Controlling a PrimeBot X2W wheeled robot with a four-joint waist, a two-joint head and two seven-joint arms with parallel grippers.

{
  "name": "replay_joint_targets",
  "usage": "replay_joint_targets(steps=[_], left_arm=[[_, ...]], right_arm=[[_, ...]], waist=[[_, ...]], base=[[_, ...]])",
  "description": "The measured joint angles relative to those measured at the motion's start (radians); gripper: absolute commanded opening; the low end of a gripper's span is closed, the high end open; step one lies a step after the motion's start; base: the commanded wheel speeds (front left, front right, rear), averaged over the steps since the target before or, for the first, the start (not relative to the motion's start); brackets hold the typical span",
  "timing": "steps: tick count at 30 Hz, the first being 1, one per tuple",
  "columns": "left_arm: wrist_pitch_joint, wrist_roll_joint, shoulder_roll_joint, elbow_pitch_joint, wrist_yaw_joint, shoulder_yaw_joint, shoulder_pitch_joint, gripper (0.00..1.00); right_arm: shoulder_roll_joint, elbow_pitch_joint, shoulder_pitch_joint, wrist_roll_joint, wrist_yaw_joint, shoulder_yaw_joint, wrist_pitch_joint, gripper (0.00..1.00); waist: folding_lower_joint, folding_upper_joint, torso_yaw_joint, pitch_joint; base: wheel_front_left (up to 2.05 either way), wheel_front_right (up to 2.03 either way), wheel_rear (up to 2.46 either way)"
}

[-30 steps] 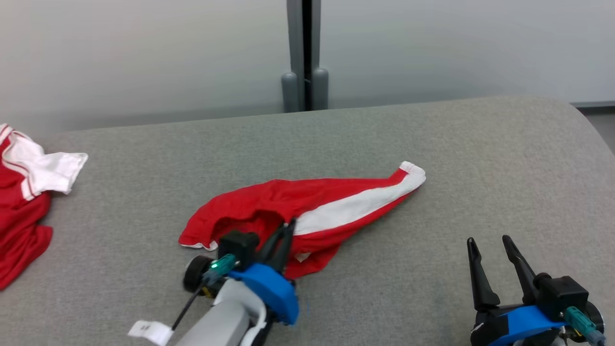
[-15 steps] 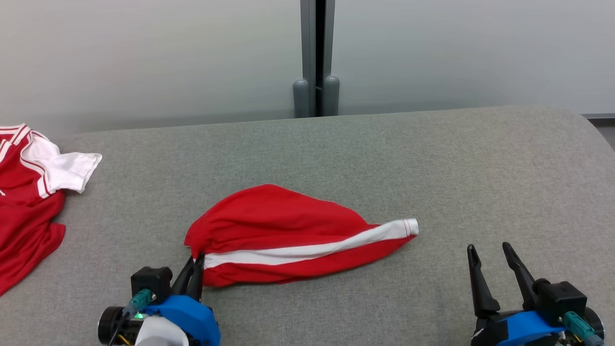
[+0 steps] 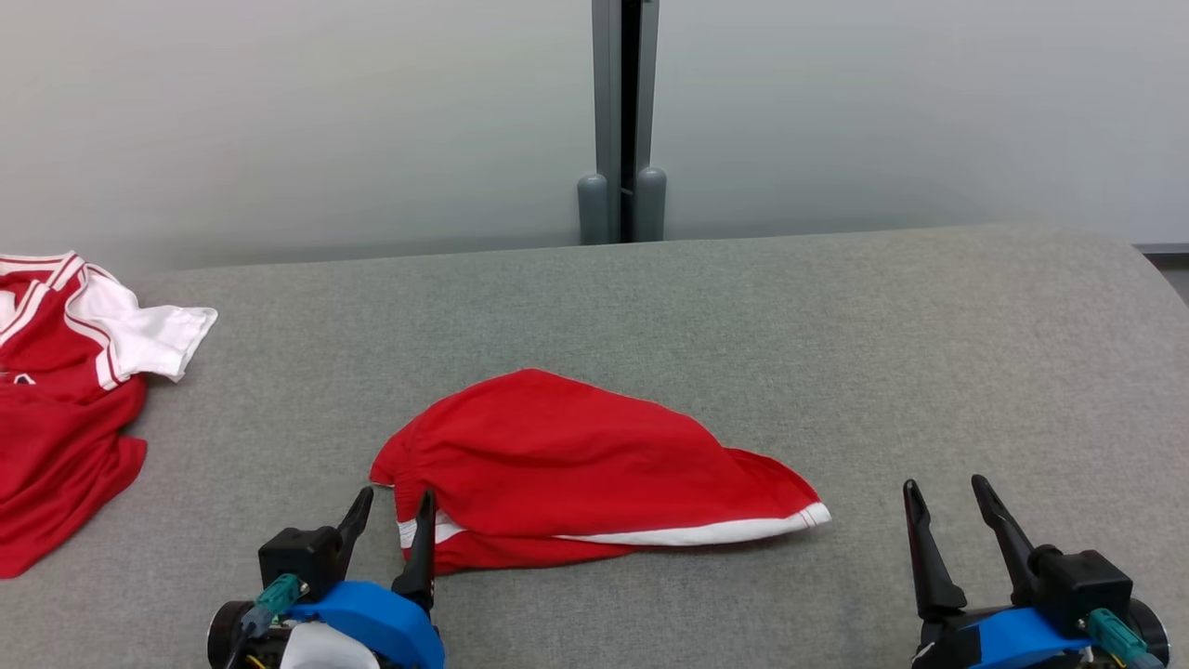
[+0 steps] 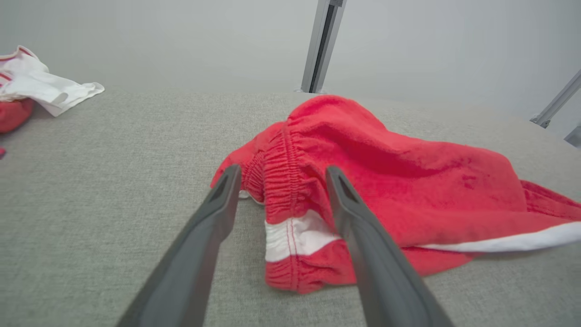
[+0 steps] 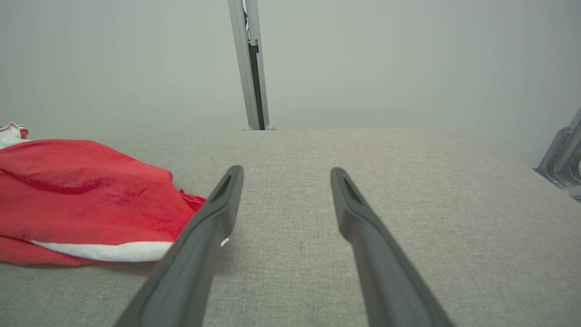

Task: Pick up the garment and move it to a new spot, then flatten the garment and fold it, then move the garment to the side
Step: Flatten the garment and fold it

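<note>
- Grey fabric covers the desk (image 3: pixel 836 325), with a pale wall (image 3: pixel 279 111) and a grey post (image 3: pixel 622 111) behind it.
- Crumpled in the near middle of the desk lies the red garment (image 3: pixel 576 455), white-striped, with its elastic waistband end toward the robot's left.
- Heaped at the desk's far left edge is a red-and-white jersey (image 3: pixel 56 409), well apart from the garment.
- Low at the near left, the left gripper (image 3: pixel 398 497) has its fingers apart; the waistband end lies between them, unclamped.
- Low at the near right, the right gripper (image 3: pixel 944 485) has its fingers apart over bare desk, near the garment's striped tip.
</note>
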Motion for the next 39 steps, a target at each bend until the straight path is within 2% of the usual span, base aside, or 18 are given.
replay_joint_targets(steps=[4, 13, 24, 39], left_arm=[[0.000, 0.038, -0.008, -0.088, -0.006, 0.048, 0.031, 1.00], [-0.001, 0.136, -0.068, -0.234, -0.014, 0.131, 0.125, 1.00], [-0.001, 0.189, -0.108, -0.259, -0.032, 0.234, 0.203, 1.00], [-0.001, 0.235, -0.134, -0.258, -0.061, 0.280, 0.210, 1.00]], right_arm=[[0.000, -0.013, 0.009, 0.000, 0.000, 0.003, 0.000, 1.00], [0.000, -0.044, 0.010, 0.000, 0.000, 0.010, 0.000, 1.00], [0.000, -0.029, 0.009, 0.002, 0.000, 0.034, 0.000, 1.00], [0.000, -0.019, 0.009, 0.002, 0.000, 0.036, 0.000, 1.00]], waist=[[0.0000, 0.0000, 0.011, -0.012], [0.0000, 0.0000, 0.032, -0.035], [0.0000, 0.0000, 0.029, -0.042], [0.0000, 0.0000, 0.031, -0.030]], base=[[0.00, 0.00, 0.00], [0.00, 0.00, 0.00], [0.00, 0.00, 0.00], [0.00, 0.00, 0.00]])
